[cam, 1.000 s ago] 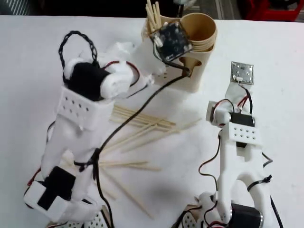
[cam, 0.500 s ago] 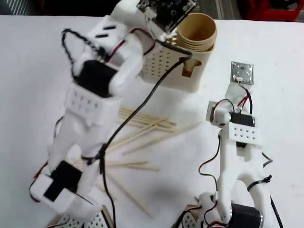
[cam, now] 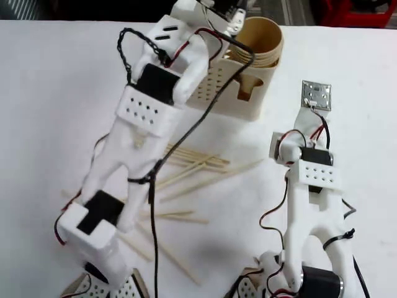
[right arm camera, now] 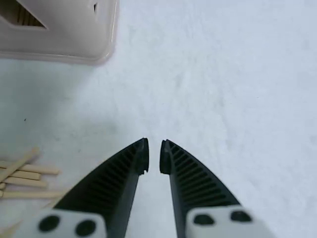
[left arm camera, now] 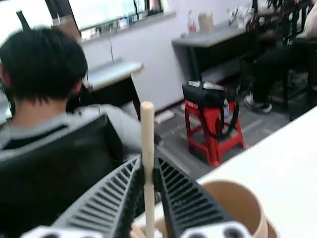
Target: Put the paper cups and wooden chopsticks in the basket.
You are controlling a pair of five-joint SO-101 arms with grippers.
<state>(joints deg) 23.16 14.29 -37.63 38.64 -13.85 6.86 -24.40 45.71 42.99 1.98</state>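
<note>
My left arm (cam: 155, 99) stretches over the cream basket (cam: 229, 87) at the table's far side. Its gripper (left arm camera: 147, 163) is shut on one wooden chopstick (left arm camera: 147, 124), held upright beside the stack of paper cups (left arm camera: 233, 201). These paper cups (cam: 260, 37) stand in the basket's right end. Several loose chopsticks (cam: 192, 167) lie scattered on the white table between the arms. My right gripper (right arm camera: 152, 156) hangs slightly open and empty just above the table, with a corner of the basket (right arm camera: 59, 29) and some chopstick ends (right arm camera: 22, 173) close by.
The right arm (cam: 310, 180) stands on the table's right side, near the front. The table's far edge runs just behind the basket. Bare white table (right arm camera: 223, 74) lies to the right of the basket.
The left arm has risen and swung farther out over the basket, and it now covers the basket's left end. The right arm has kept still.
</note>
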